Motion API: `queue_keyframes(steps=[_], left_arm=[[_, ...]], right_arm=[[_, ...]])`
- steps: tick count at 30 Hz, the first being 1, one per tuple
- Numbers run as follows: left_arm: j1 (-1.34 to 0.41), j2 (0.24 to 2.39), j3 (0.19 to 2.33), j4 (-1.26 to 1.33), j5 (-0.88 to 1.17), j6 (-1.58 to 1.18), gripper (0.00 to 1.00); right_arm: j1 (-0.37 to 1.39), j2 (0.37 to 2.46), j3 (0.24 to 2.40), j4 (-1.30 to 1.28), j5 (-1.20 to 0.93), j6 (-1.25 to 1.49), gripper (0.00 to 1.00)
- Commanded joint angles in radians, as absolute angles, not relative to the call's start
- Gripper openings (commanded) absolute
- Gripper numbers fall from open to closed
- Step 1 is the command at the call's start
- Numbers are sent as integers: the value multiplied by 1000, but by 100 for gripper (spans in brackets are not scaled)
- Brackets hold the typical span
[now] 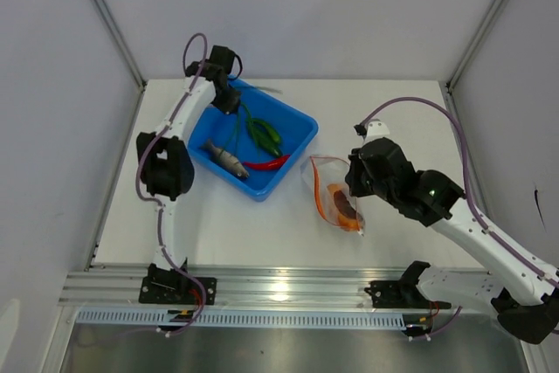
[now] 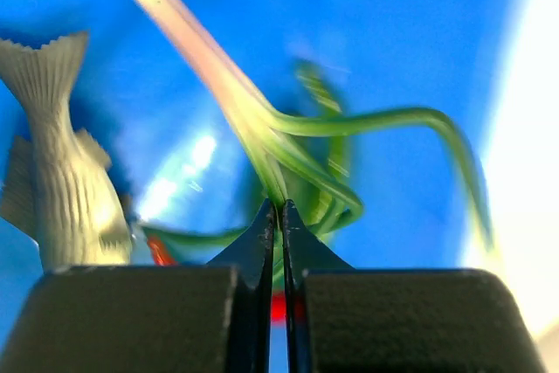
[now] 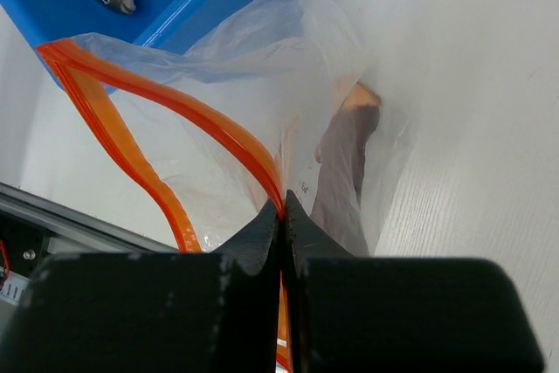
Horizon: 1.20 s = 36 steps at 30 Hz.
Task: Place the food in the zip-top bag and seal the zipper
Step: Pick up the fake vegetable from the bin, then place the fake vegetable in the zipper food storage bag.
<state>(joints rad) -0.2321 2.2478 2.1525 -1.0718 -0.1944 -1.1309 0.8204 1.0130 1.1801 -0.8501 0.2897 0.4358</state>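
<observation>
1. My left gripper (image 2: pixel 281 209) is pressed together on the green onion (image 2: pixel 203 58), pinching it where the white stem turns green, above the blue tray (image 2: pixel 393 32).
2. The grey piece (image 2: pixel 52 172) lies to that gripper's left; the red chili (image 1: pixel 266 163) and green pods (image 1: pixel 265 133) lie close by.
3. My right gripper (image 3: pixel 281 207) pinches the zipper (image 3: pixel 218 134) of the zip-top bag (image 3: pixel 262 50) on the worktop (image 3: pixel 472 128); the purple-red slice (image 3: pixel 345 163) sits inside, just ahead of it.

1 blue tray (image 1: pixel 301 124), 1 zip-top bag (image 1: pixel 325 183), 1 grey fish (image 1: pixel 225 159), 1 red chili (image 1: pixel 267 163), 1 green onion (image 2: pixel 218 76), 2 green pods (image 1: pixel 265 134), 1 purple-red slice (image 1: pixel 342 200).
</observation>
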Motion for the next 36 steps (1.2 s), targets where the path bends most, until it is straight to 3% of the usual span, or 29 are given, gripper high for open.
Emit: queue_keyframes(steps=[1,8,14,24,29,36], left_arm=[[-252,2037,2177,-979,-193,-1040,1],[-302,1846,2113,-973,-184,-962,1],[-369,1573,1818,-861,-121,-878,1],[-615,1228,1550,-880,-149,-781,1],[-729,1134,1392,-796,-130,-741,0],[-831,1160,1359,-772,-248,-779,1]], right_arm=[[816,1026,1203,-795,307,420,0],[799,1068,1230,-785,322,414,0],[782,1130,1262,-772,330,425,0],[769,1206,1310,-752,417,408,0],[769,1210,1304,-727,403,429,0],[808,1227,1301,-696,408,460,0]])
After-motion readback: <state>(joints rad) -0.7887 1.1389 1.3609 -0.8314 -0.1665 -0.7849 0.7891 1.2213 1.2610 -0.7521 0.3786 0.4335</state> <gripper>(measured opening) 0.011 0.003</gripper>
